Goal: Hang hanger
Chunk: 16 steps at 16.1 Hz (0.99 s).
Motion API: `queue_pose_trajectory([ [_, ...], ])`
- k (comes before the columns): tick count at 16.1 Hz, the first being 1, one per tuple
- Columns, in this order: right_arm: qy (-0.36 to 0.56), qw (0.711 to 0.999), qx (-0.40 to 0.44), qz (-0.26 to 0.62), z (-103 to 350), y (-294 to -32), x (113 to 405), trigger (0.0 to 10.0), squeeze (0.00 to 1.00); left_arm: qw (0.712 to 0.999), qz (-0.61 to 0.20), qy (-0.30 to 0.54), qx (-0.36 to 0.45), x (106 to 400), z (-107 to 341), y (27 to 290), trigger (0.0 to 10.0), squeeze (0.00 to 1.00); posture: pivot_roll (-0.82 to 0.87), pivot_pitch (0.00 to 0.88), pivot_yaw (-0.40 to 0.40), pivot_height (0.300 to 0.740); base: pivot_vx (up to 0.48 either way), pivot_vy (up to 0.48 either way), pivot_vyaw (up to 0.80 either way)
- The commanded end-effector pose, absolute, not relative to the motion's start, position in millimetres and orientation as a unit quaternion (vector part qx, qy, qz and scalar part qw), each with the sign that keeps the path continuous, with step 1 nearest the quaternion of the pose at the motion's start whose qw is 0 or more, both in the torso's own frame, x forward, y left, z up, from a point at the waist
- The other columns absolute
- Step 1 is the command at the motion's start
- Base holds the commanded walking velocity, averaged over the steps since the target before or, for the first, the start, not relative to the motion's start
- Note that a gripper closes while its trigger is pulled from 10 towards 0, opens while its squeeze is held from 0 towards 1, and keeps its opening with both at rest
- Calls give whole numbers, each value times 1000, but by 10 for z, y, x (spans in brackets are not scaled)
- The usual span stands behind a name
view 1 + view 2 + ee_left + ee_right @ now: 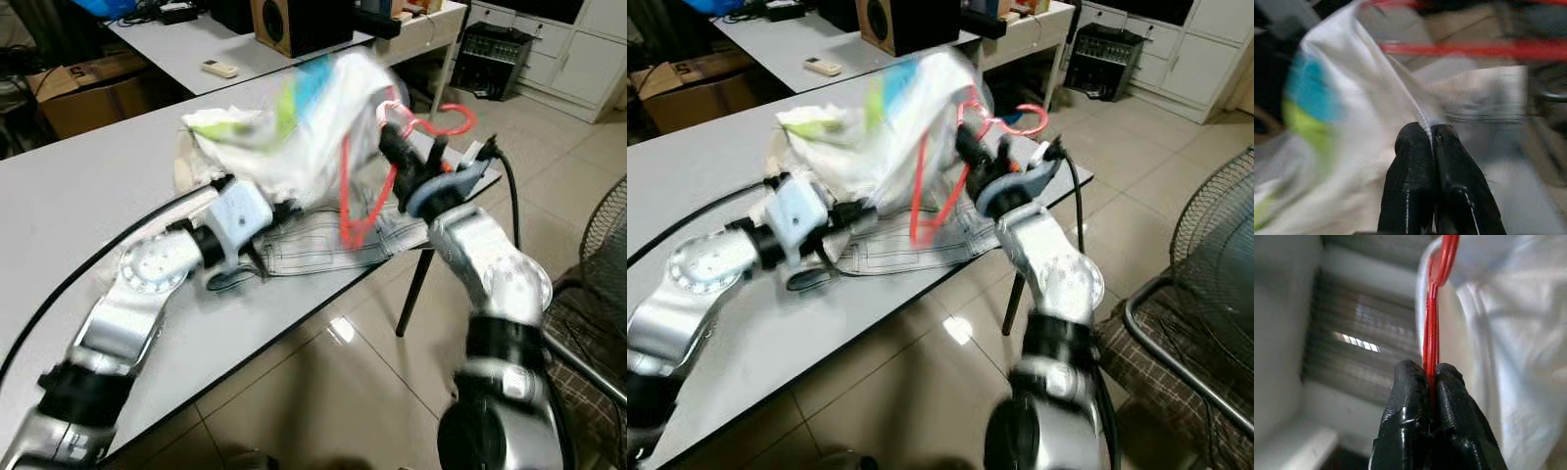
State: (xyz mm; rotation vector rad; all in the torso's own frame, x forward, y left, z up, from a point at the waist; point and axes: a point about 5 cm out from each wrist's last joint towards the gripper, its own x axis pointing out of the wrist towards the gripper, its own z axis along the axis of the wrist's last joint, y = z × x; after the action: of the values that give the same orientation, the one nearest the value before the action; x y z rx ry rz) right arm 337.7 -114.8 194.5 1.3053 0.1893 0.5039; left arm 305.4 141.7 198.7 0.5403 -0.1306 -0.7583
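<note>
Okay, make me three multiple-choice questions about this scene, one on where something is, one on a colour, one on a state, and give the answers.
1. Where does the striped grey cloth lie?
A. on the tiled floor
B. on the grey table, near its edge
C. on the wire chair

2. What colour is the thin plastic hanger?
A. red
B. black
C. yellow

3. What is the left claw doing?
A. hanging open
B. shut on the white garment with blue and green patches
C. gripping the remote control

Answers:
1 B: the striped grey cloth is spread on the grey table.
2 A: the right claw pinches the red hanger.
3 B: the left claw clamps a fold of the white garment.
</note>
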Motion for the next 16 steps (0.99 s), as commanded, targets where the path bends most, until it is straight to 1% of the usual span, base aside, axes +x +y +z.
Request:
queue_pose_trajectory([
  [1, 106, 772, 581, 237, 1941, -1113, 3329, 10000, 0, 897, -337, -94, 272, 3106, 2134, 1448, 0, 0, -31, 0, 40, 740, 0, 0, 0],
  [2, 147, 776, 574, 218, 1838, -1141, 3225, 10000, 0, 900, -306, -131, 280, 3182, 2295, 1447, 0, 0, -34, 0, 38, 740, 0, 0, 0],
  [3, 169, 777, 572, 203, 1772, -1212, 3102, 10000, 0, 898, -282, -172, 290, 3237, 2475, 1435, 0, 0, -42, 0, 43, 740, 0, 0, 0],
  [4, 173, 776, 573, 199, 1763, -1240, 3050, 10000, 0, 897, -273, -187, 293, 3254, 2544, 1430, 0, 0, -42, 0, 43, 740, 0, 0, 0],
  [7, 172, 757, 599, 196, 1790, -1233, 2893, 10000, 0, 884, -262, -238, 305, 3255, 2736, 1409, 0, 0, -55, 0, 58, 740, 0, 0, 0],
  [8, 172, 743, 620, 181, 1795, -1229, 2859, 10000, 0, 878, -260, -260, 307, 3234, 2796, 1402, 0, 0, -55, 0, 58, 740, 0, 0, 0],
  [10, 178, 735, 629, 179, 1785, -1205, 2812, 10000, 0, 874, -244, -287, 308, 3214, 2887, 1428, 0, 0, -54, 0, 56, 740, 0, 0, 0],
  [11, 188, 737, 623, 181, 1754, -1190, 2784, 10000, 0, 867, -231, -312, 312, 3197, 2974, 1472, 0, 0, -53, 0, 55, 740, 0, 0, 0],
  [12, 189, 755, 600, 187, 1737, -1217, 2830, 10000, 0, 868, -231, -300, 322, 3219, 2983, 1562, 0, 0, -53, 0, 58, 740, 0, 0, 0],
  [13, 183, 775, 570, 201, 1772, -1233, 2955, 10000, 0, 875, -230, -255, 342, 3273, 2922, 1741, 0, 0, -51, 0, 59, 740, 0, 0, 0],
  [14, 182, 781, 558, 214, 1817, -1208, 2987, 10000, 0, 876, -230, -239, 351, 3288, 2905, 1826, 0, 0, -51, 0, 59, 740, 0, 0, 0],
  [15, 178, 793, 512, 279, 1948, -1078, 3013, 10000, 0, 870, -220, -216, 384, 3283, 2968, 2038, 0, 0, -33, 0, 44, 740, 0, 0, 0],
  [16, 177, 800, 466, 335, 2043, -974, 3001, 10000, 0, 868, -196, -212, 403, 3254, 3109, 2233, 0, 0, -23, 0, 35, 740, 0, 0, 0],
])
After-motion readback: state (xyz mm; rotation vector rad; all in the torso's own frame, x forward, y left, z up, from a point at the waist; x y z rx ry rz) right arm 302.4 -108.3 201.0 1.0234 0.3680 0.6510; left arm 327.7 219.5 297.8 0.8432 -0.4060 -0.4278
